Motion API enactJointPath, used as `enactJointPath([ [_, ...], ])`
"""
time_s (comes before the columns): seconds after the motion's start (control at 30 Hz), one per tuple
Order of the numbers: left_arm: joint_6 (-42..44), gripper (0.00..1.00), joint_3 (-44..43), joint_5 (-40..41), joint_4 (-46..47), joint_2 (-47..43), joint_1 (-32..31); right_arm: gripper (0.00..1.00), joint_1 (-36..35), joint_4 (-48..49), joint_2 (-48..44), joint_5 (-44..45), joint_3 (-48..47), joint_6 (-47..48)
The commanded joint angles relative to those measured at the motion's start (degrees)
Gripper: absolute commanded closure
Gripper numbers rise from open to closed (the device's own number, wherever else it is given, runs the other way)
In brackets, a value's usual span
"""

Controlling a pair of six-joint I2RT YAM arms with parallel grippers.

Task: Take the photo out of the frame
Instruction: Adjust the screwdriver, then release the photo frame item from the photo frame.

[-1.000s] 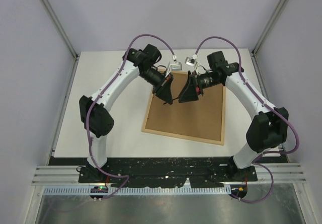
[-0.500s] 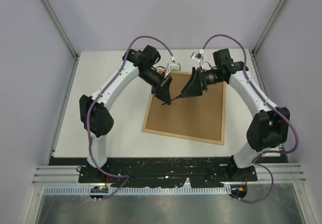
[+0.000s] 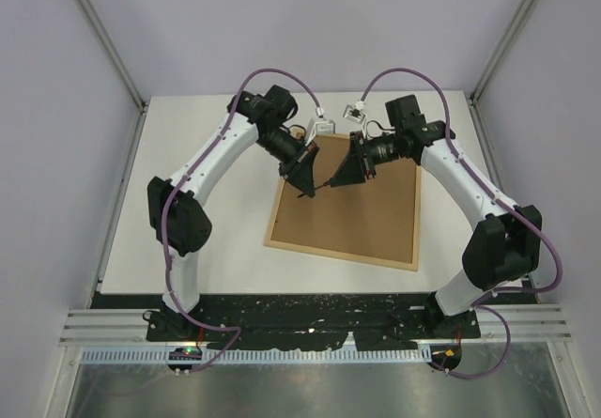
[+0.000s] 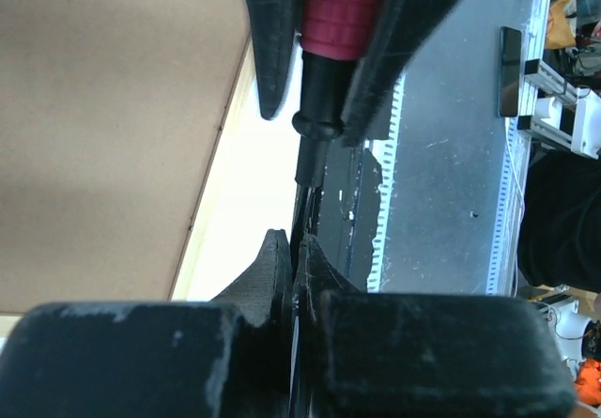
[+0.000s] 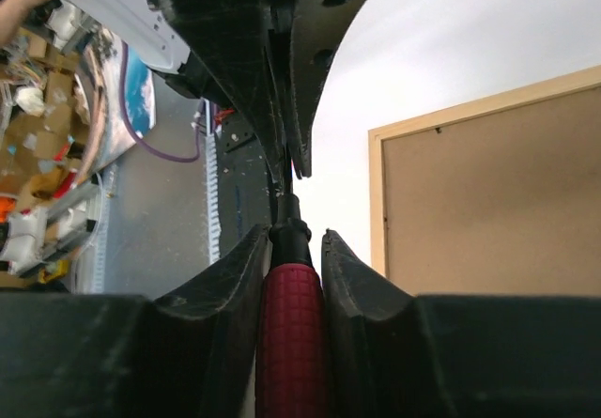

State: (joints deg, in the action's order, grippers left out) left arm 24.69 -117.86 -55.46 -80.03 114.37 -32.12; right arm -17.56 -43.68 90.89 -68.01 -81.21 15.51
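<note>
The frame [image 3: 362, 216] lies back side up on the white table, its brown fibreboard panel [image 5: 498, 202] edged in light wood. The photo is hidden. Both grippers meet tip to tip above the frame's left half. A screwdriver-like tool [image 3: 324, 184] with a red handle [image 5: 293, 343] spans between them. My left gripper [image 4: 293, 244] is shut on the tool's thin metal shaft. My right gripper [image 5: 293, 235] is closing on the red handle, one finger on each side. In the left wrist view the handle [image 4: 343, 9] sits between the right gripper's fingers.
The white table [image 3: 207, 221] extends to the left of and behind the frame. A black base strip [image 3: 310, 305] runs along the near edge. Pale enclosure walls stand on three sides.
The right gripper drew back from the tool with its jaws wide, then came in again and is closing on the red handle. The left gripper stayed shut on the shaft and hardly moved.
</note>
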Motion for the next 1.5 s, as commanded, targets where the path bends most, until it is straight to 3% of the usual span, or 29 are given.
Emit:
enactJointPath([
  [0.0, -1.0, 1.0, -0.7, -1.1, 0.2, -2.3, 0.0, 0.8, -3.3, 0.3, -2.0, 0.3, -0.3, 0.7],
  [0.1, -1.4, 0.96, -0.6, -0.9, 0.5, -2.4, 0.0, 0.92, -3.4, 0.1, -1.5, -0.6, -0.4, 0.6],
  [0.23, -2.1, 0.47, 0.4, -0.6, 1.6, -3.2, 1.3, 0.92, -2.7, 0.6, -1.3, -0.6, 0.3, 0.4],
  [0.33, -3.2, 0.31, 2.1, -0.1, 3.3, -4.5, 4.9, 0.92, -0.2, 2.9, -0.6, -2.0, 2.5, -1.9],
  [0.43, -6.1, 0.21, 6.0, 2.8, 7.6, -7.0, 9.1, 0.92, 1.2, 8.6, 0.8, -3.6, 5.4, -6.0],
  [0.63, -12.7, 0.17, 23.1, 19.8, 23.1, -14.0, 13.7, 0.92, 1.3, 34.0, 5.8, -3.0, 17.9, -28.6],
  [0.77, -13.3, 0.16, 31.4, 28.3, 27.1, -15.2, 13.7, 0.92, -1.0, 38.4, 13.3, -2.8, 18.3, -35.6],
  [1.07, -15.5, 0.17, 35.9, 33.7, 29.1, -8.6, 13.6, 0.92, -3.7, 40.3, 24.8, 2.8, 13.6, -42.3],
  [1.47, -16.8, 0.32, 35.9, 23.6, 29.6, -3.5, 12.9, 0.92, -4.4, 40.1, 31.5, 7.4, 7.8, -46.3],
])
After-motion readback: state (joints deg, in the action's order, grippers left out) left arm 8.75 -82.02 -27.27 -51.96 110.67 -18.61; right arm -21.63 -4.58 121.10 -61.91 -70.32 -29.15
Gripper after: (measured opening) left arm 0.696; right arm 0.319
